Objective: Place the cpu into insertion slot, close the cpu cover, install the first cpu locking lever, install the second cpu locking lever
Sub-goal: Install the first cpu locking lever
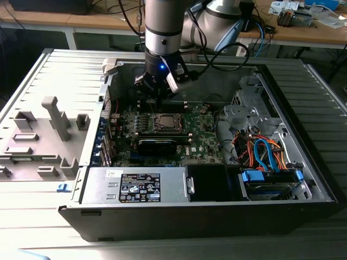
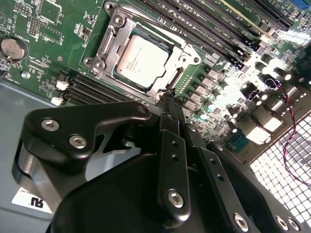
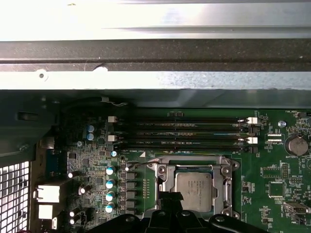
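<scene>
**Gripper poised at the socket edge, chip seated**

The small flat square cpu (image 2: 141,61) with its pale silvery-grey metal face lay inside the insertion slot (image 2: 181,74), the small square socket with a silver metal rim on the green circuit board (image 2: 46,58). In both wrist views the thin silver metal cpu cover (image 3: 165,178) appeared to lie down around the chip, which showed through its square window, though whether it sat fully flat could not be told.

The black gripper (image 2: 171,101) had its fingers pressed together with nothing between them, the tips just beside the socket's rim, at the corner towards the small cylindrical capacitors. In the exterior view the gripper (image 1: 157,96) hung inside the open grey computer case (image 1: 282,92), above the socket.

The risks looked like these: the narrow tips, so close to the rim, could slip off thin metal and scrape the board or strike the small cylindrical capacitors (image 2: 206,104) crowded beside the socket. A push on a cover not lying true could shift the chip and damage the contacts beneath it.
</scene>
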Tool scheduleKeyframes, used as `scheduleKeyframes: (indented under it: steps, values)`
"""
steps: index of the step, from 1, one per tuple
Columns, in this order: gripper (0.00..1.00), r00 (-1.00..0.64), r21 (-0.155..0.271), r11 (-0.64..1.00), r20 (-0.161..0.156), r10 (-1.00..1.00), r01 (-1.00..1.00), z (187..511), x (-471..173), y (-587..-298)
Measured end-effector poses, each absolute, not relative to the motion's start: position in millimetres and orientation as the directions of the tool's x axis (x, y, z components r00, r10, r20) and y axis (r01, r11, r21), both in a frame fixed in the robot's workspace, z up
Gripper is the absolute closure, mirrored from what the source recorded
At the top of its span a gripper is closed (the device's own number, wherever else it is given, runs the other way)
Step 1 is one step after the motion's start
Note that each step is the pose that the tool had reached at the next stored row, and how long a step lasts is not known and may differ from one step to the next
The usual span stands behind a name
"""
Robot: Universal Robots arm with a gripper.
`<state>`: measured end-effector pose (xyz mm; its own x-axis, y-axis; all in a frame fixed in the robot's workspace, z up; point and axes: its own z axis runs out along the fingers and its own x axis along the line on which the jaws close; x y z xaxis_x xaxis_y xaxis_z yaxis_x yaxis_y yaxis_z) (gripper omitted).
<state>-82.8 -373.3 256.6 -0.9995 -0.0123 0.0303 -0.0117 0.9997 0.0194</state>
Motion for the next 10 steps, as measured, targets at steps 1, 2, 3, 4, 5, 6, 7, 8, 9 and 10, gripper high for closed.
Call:
scheduleKeyframes:
  steps: [1,2,3,4,5,6,7,8,9,10]
  values:
    - [0.89,-0.999,0.019,1.0,0.03,-0.012,-0.012,256.6,-83.1,-373.4]
    - [0.89,-0.999,0.019,1.0,0.03,-0.012,-0.012,256.6,-83.3,-373.3]
    - [0.89,-0.999,0.019,1.0,0.03,-0.012,-0.012,256.6,-83.6,-373.3]
    - [0.89,-0.999,0.019,1.0,0.03,-0.012,-0.012,256.6,-83.8,-373.4]
    - [0.89,-0.999,0.019,1.0,0.03,-0.012,-0.012,256.6,-84.1,-373.3]
    - [0.89,-0.999,0.019,1.0,0.03,-0.012,-0.012,256.6,-84.4,-373.3]
    - [0.89,-0.999,0.019,1.0,0.03,-0.012,-0.012,256.7,-84.7,-373.4]
    - [0.89,-0.999,0.019,1.0,0.03,-0.012,-0.012,256.6,-85.0,-373.3]
    - [0.89,-0.999,0.019,1.0,0.03,-0.012,-0.012,256.6,-85.3,-373.4]
    - [0.89,-0.999,0.019,1.0,0.03,-0.012,-0.012,256.7,-85.8,-373.4]
